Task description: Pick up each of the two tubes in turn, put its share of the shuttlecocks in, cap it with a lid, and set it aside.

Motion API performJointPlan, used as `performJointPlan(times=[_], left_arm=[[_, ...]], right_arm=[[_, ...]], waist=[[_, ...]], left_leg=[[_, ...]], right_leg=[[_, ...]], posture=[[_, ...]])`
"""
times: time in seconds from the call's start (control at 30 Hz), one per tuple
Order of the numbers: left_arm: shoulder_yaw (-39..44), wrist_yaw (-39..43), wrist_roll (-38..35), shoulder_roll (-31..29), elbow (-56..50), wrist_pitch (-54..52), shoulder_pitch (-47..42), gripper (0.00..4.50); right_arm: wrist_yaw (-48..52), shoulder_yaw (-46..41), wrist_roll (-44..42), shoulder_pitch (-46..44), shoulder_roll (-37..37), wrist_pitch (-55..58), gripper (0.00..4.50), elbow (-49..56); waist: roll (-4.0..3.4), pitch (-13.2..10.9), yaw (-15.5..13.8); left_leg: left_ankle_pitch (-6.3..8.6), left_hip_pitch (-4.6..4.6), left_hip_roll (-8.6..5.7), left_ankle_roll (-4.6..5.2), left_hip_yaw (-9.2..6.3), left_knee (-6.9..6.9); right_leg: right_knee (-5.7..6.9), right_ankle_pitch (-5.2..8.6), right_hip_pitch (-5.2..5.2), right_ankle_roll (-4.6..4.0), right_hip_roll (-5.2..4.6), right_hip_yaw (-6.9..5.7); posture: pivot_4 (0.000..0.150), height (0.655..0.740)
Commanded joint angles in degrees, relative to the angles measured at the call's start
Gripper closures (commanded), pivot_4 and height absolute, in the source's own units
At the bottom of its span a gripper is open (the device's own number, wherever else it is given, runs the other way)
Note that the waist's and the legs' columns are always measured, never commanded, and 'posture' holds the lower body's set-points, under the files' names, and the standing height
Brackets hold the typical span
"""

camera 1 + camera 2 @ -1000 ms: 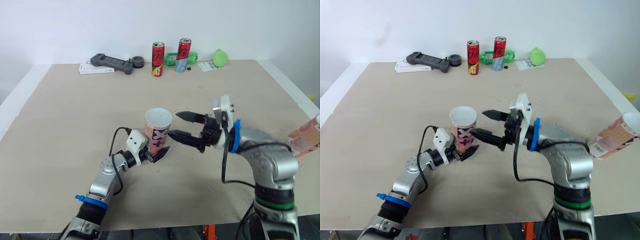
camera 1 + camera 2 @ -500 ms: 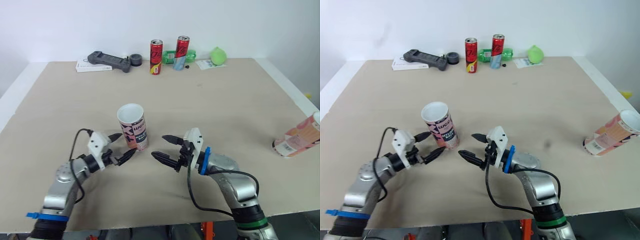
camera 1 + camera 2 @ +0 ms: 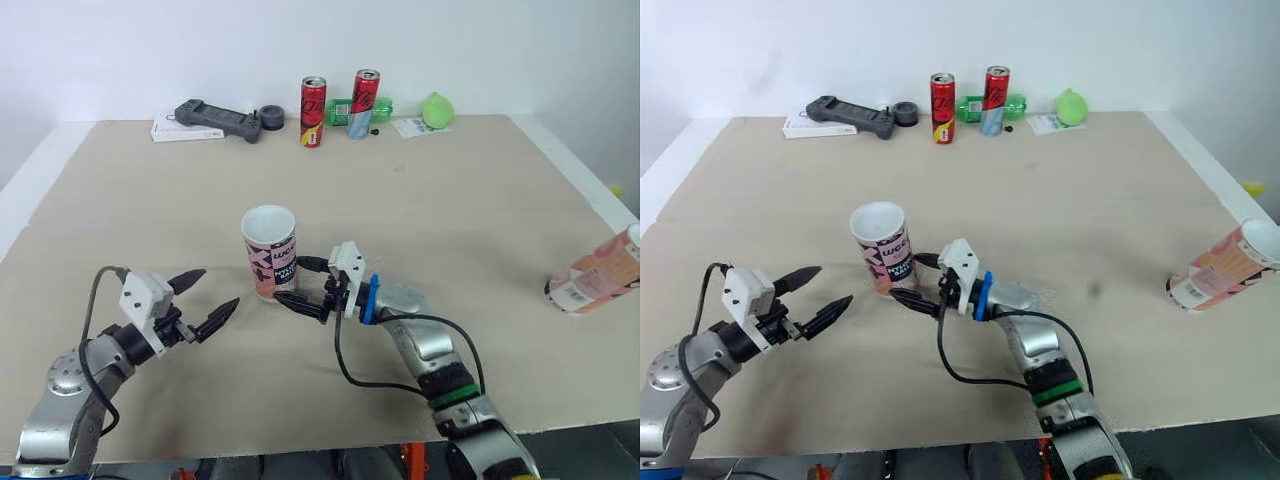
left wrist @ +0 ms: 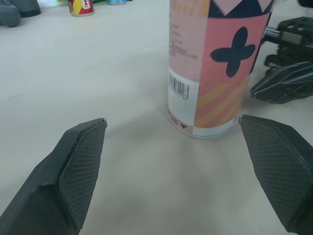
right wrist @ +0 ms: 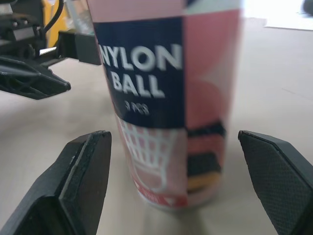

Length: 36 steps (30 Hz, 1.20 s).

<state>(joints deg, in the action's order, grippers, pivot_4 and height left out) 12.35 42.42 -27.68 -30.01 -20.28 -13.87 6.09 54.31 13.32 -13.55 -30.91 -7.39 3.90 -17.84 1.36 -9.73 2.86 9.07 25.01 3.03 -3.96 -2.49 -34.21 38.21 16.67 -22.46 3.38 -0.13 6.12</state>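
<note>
A pink and navy patterned tube (image 3: 270, 252) stands upright near the middle of the table (image 3: 450, 200), its top open. My right gripper (image 3: 290, 282) is open at the tube's lower right side, and the right wrist view shows the tube (image 5: 166, 98) between its spread fingers (image 5: 80, 171). My left gripper (image 3: 220, 287) is open with nothing in it, a short way left of the tube and apart from it. The left wrist view looks at the tube (image 4: 215, 63) ahead, with the right gripper (image 4: 286, 73) behind it. A second tube (image 3: 600, 280) stands upright at the table's right edge.
Along the back edge stand two drink cans (image 3: 315, 99) (image 3: 364, 105), a black controller (image 3: 220, 122) on a white box, a dark tape roll (image 3: 272, 120), a green bottle (image 3: 345, 112) and a green ball (image 3: 438, 112). The beige table has white edges.
My left gripper let go of the upright tube and drew back to the left, open. My right gripper moved in to the tube's base. The camera also shifted.
</note>
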Motion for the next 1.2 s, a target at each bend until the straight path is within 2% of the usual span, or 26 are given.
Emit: performJointPlan(times=[0.03, 0.27, 0.5, 0.57, 0.67, 0.7, 0.87, 1.0, 1.1, 1.2], left_arm=[[1.5, -0.6, -1.0, -0.5, -2.9, 0.0, 0.5, 0.04], [2.1, -1.9, -1.3, -0.3, -5.1, 0.0, 2.7, 0.04], [3.0, -4.0, -1.4, -0.1, -8.0, -0.5, 5.7, 0.04], [3.1, -4.6, -1.6, -0.1, -8.5, -0.7, 5.9, 0.00], [2.7, -5.3, -2.0, 0.0, -9.1, -1.5, 5.3, 0.00], [2.3, -5.5, -2.0, -0.1, -9.2, -1.7, 4.8, 0.00], [-1.5, -6.8, -1.3, 0.3, -9.2, -3.4, 0.5, 0.00], [-9.3, -7.8, -0.5, 3.8, -6.7, -5.9, -10.9, 0.00], [-13.8, -7.1, 0.7, 7.0, -1.7, -6.1, -18.6, 0.00], [-18.4, -5.0, 2.4, 11.0, 5.3, -4.8, -26.1, 0.00]], right_arm=[[2.2, 0.2, 0.3, -4.1, 1.6, -3.3, 0.05, -4.6], [4.8, -1.1, 1.1, -12.5, 5.1, -8.8, 0.05, -18.9], [6.9, -1.3, 2.2, -15.9, 7.7, -13.0, 0.05, -26.6], [6.7, -1.9, 1.9, -15.8, 8.1, -13.5, 0.56, -26.8], [6.8, -2.5, 1.3, -14.3, 7.8, -12.8, 1.72, -24.6], [6.7, -2.6, 1.2, -13.3, 7.4, -12.4, 1.88, -23.1], [3.0, -5.8, -1.6, -5.5, 3.5, -5.3, 1.88, -8.1], [-10.9, -15.3, -3.0, 2.7, -1.7, 0.3, 1.88, 6.9], [-22.2, -22.6, -1.9, 5.8, -4.6, 2.9, 1.88, 11.8], [-31.2, -28.5, -0.1, 8.0, -7.2, 3.9, 1.88, 12.3]], waist=[[0.00, 0.0, 0.0], [-0.01, 0.0, 0.1], [-0.02, 0.0, 0.0], [-0.02, 0.0, 0.0], [-0.02, 0.0, 0.0], [-0.02, 0.0, 0.0], [-0.03, 0.0, -0.3], [-0.09, -0.1, -1.4], [-0.10, -0.1, -1.0], [-0.11, -0.1, -0.8]], left_leg=[[0.00, 0.00, 0.01, 0.00, -0.01, 0.00], [-0.01, 0.00, 0.02, -0.01, 0.00, -0.01], [0.00, 0.00, 0.03, -0.01, -0.01, -0.01], [0.00, 0.00, 0.03, -0.01, -0.01, -0.01], [-0.01, 0.00, 0.03, -0.02, -0.02, -0.06], [-0.01, 0.00, 0.03, -0.01, -0.02, -0.08], [-0.01, 0.02, -0.01, -0.02, -0.04, -0.14], [-0.05, 0.10, -0.17, -0.09, -0.12, -0.34], [-0.13, 0.07, -0.21, -0.11, -0.06, -0.42], [-0.20, 0.04, -0.21, 0.01, -0.07, -0.40]], right_leg=[[0.01, -0.01, 0.00, -0.01, 0.01, -0.01], [0.05, -0.17, -0.02, -0.29, 0.03, 0.01], [0.08, -0.17, -0.02, -0.33, 0.04, 0.01], [0.09, -0.17, -0.02, -0.33, 0.05, 0.01], [0.15, -0.17, -0.01, -0.33, 0.05, 0.00], [0.16, -0.17, -0.01, -0.33, 0.05, 0.00], [0.22, -0.16, 0.00, -0.31, 0.02, -0.01], [0.34, -0.14, 0.04, -0.20, -0.11, -0.10], [0.33, -0.24, 0.07, -0.03, -0.12, 0.01], [0.41, -0.25, 0.03, -0.02, -0.05, 0.04]], posture=[[0.150, 0.7400], [0.150, 0.7400], [0.150, 0.7400], [0.150, 0.7400], [0.150, 0.7400], [0.150, 0.7400], [0.150, 0.7400], [0.150, 0.7400], [0.150, 0.7400], [0.150, 0.7400]])
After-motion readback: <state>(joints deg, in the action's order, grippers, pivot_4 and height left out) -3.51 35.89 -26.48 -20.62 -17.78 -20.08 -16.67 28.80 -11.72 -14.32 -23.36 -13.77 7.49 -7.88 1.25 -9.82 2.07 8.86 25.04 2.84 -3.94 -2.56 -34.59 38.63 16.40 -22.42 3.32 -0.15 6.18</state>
